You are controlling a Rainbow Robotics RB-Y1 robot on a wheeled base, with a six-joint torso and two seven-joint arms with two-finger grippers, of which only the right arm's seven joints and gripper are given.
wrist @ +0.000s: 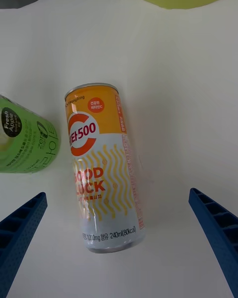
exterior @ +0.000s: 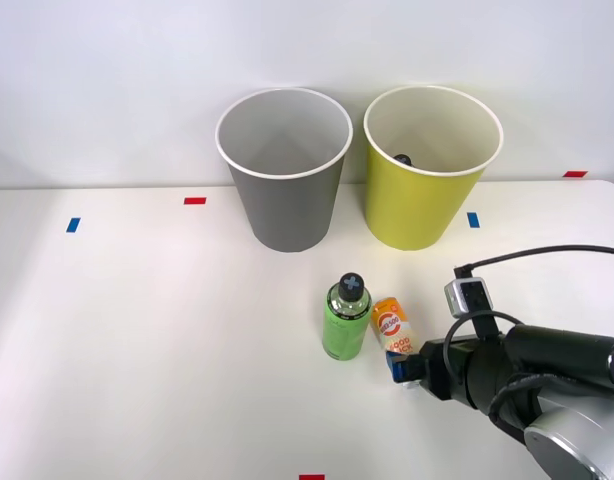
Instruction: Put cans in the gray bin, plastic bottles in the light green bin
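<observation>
The gray bin (exterior: 284,170) and the light green bin (exterior: 432,166) stand side by side at the far edge, ready for sorting. Nearer, the plastic bottle (exterior: 346,318) stands just left of the can (exterior: 393,324). The right gripper (exterior: 399,368), fingers spread wide, reaches low toward the can from the near right.

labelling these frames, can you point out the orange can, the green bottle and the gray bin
orange can (wrist: 106,171): right wrist view, on the middle of its label.
green bottle (exterior: 345,327): front view, on the green label below the black cap.
gray bin (exterior: 287,205): front view, on its outer gray wall.
</observation>
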